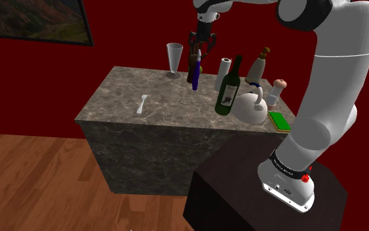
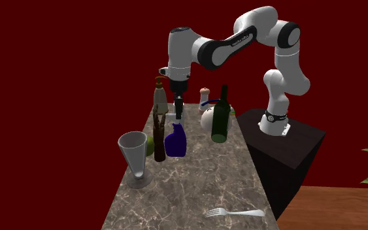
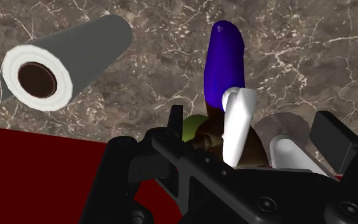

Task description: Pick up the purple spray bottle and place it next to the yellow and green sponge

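Black gripper (image 1: pixel 199 47) spread over an upright purple spray bottle (image 1: pixel 194 73) on a grey marble counter (image 1: pixel 127 88).

Shoulder view: the bottle stands near the counter's back edge, long axis vertical, white head up under the gripper, between a clear stemmed glass (image 1: pixel 174 59) and a white paper roll (image 1: pixel 224 68). The yellow and green sponge (image 1: pixel 280 121) lies well apart at the counter's near corner, beside a white kettle (image 1: pixel 250 108). Dark red walls and a wood floor surround it. Second exterior view: the gripper (image 2: pixel 179 112) hangs just above the bottle (image 2: pixel 175 142), whose base meets the counter (image 2: pixel 195 186). Wrist view: the gripper (image 3: pixel 252 127) is unclenched, its fingers (image 3: pixel 331 135) either side of the bottle (image 3: pixel 224 63) head without visible contact, the purple body reaching away toward the counter (image 3: pixel 298 51).
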